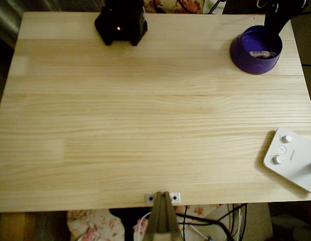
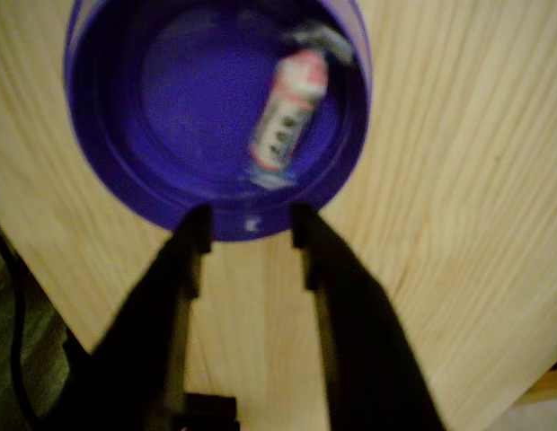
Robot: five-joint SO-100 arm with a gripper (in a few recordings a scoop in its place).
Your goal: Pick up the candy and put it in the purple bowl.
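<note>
While the candy (image 2: 287, 112) lies inside the purple bowl (image 2: 108, 180), resting on the bowl's floor toward its right wall in the wrist view, the gripper (image 2: 250, 235) hangs above the near rim with its fingers (image 2: 190, 247) apart and holding nothing. In the overhead view the purple bowl (image 1: 243, 57) stands near the far right corner of the tabletop (image 1: 145, 125), just beside the right edge, and the candy (image 1: 260, 53) shows as a pale strip within it. The dark arm (image 1: 276, 17) reaches over the bowl from the far edge. A black base (image 1: 121, 22) sits at the far edge, left of centre. A white device with round knobs (image 1: 291, 158) overhangs the right edge near the front. The wide middle of the tabletop lies open.
</note>
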